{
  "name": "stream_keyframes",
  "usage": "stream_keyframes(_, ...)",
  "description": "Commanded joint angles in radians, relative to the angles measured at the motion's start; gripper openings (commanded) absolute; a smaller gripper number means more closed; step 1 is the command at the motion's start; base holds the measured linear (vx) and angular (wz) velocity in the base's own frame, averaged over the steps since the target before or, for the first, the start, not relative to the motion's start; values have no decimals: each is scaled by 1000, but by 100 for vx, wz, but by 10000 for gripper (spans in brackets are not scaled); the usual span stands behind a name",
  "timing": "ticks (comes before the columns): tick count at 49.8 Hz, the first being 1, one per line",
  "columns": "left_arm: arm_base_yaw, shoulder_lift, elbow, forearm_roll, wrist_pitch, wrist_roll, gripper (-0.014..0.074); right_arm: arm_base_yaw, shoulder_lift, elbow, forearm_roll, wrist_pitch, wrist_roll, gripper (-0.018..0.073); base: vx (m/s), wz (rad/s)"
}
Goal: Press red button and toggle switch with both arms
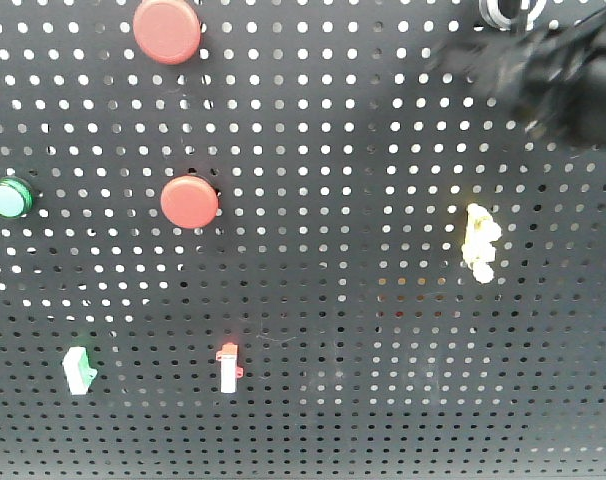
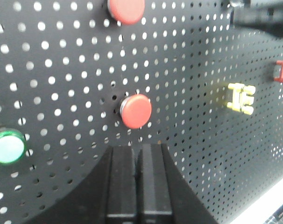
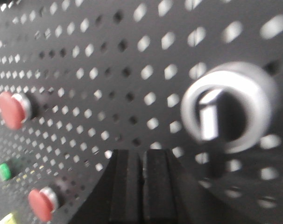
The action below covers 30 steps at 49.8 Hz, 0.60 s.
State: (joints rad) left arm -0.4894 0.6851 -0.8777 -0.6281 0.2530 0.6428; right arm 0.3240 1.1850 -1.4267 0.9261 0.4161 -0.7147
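Left jaws together below red button [image 2: 136, 110], right jaws together near silver switch [image 3: 228, 107].

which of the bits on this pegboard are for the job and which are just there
For the job: lower red button, ahead of left gripper; silver knob switch, ahead of right gripper.
Just there: upper red button, green button, yellow clip, green-white switch, red-white switch.

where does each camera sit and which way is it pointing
Exterior front: stands off, facing the black perforated panel; blurred black arm upper right.
Left wrist: behind the shut left gripper, facing the lower round red button.
Right wrist: behind the shut right gripper, facing the silver ringed rotary switch.
Shared: front and left wrist both show that button.
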Motion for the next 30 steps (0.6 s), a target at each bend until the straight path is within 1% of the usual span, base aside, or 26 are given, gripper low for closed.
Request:
stream_keyframes(1,0,-5,-25,-21,-63,-8,2,-8,-16,-36,-8,-59,19,-3,0,0)
stream_keyframes(7,0,-5,-25,-21,-63,-8,2,-8,-16,-36,-17,-71,19,-3,0,0)
stream_keyframes(15,0,-5,-25,-21,-60,-8,2,-8,-16,-36,-17,-123,20,-3,0,0)
stream_keyframes(20,0,-5,-25,-21,-58,-8,2,-8,-15,-36,-20,-126,20,-3,0,0)
stream_keyframes(30,0,-5,-25,-21,-58,-8,2,-8,-13,-35,-67,-152,24,-3,0,0)
